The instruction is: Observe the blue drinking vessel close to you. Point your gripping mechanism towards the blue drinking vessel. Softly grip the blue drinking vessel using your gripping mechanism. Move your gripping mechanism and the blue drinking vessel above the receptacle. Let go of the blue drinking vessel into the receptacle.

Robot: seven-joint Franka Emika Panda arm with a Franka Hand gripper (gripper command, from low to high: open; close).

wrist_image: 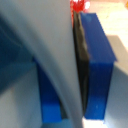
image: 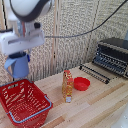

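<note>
Red lattice basket at the tabletop's seven o'clock, blue cup aloft above it, pinched by end effector, fingers clamping cup wall, yellow bottle centre, red bowl at its two o'clock.

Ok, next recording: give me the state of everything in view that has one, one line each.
blue cup: held in the air, above the basket's far edge
gripper: shut on the cup wall
red basket: upright on the table, nothing visible inside
red bowl: upright, looks empty
bottle: standing upright
toaster oven: door open
</note>
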